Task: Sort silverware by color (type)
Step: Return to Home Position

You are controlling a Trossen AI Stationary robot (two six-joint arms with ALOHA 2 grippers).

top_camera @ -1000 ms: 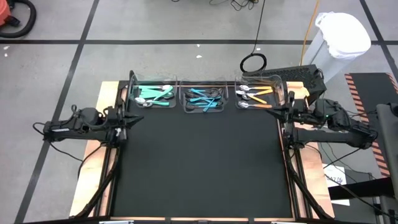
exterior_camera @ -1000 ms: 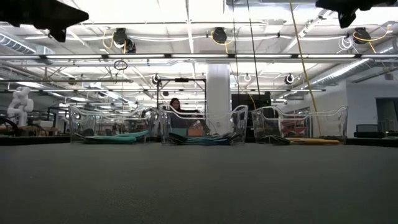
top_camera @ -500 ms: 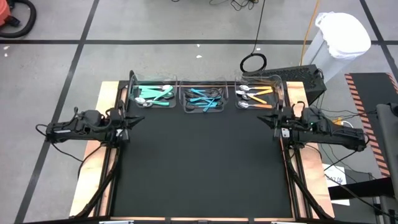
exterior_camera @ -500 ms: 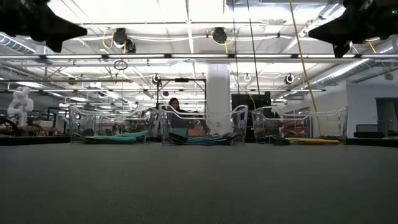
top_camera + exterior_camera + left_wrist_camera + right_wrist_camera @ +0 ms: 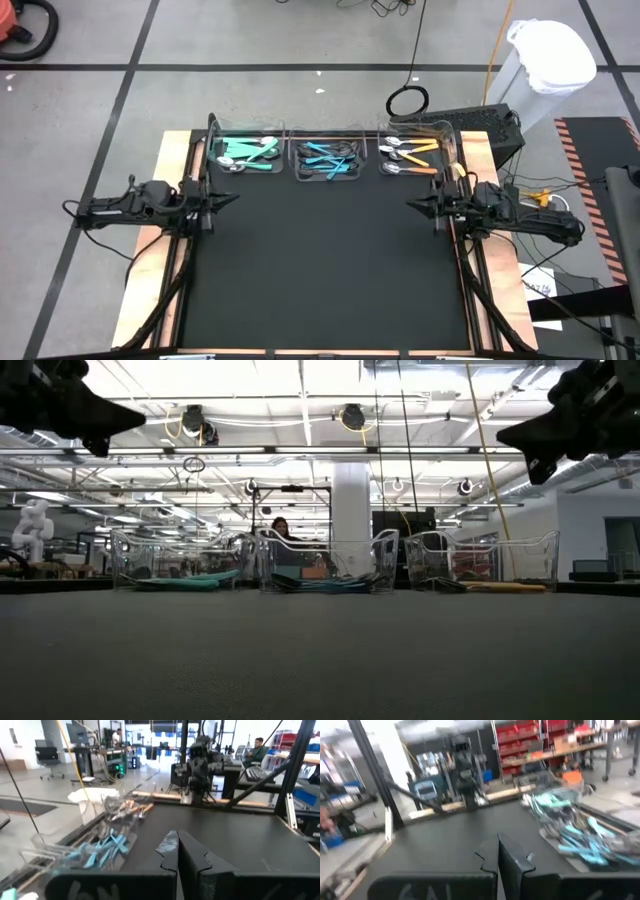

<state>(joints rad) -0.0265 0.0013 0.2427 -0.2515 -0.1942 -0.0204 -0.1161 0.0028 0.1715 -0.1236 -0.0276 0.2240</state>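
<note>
Since all the metal-headed, plastic-handled silverware (image 5: 328,160) lies in 3 clear plastic bins (image 5: 290,135) at the black mat's (image 5: 320,270) far edge (teal-green left, light blue middle, orange right), sorting looks finished, none loose. Left gripper (image 5: 233,197) and right gripper (image 5: 410,205) hang at the mat's sides, fingers (image 5: 170,851) pinched together, empty. Wrist views alone show that closure; the low view shows a person (image 5: 281,530) beyond.

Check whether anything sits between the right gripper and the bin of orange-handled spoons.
Nothing visible does. Only black mat lies between the right gripper and the transparent bin holding the orange-handled spoons.
</note>
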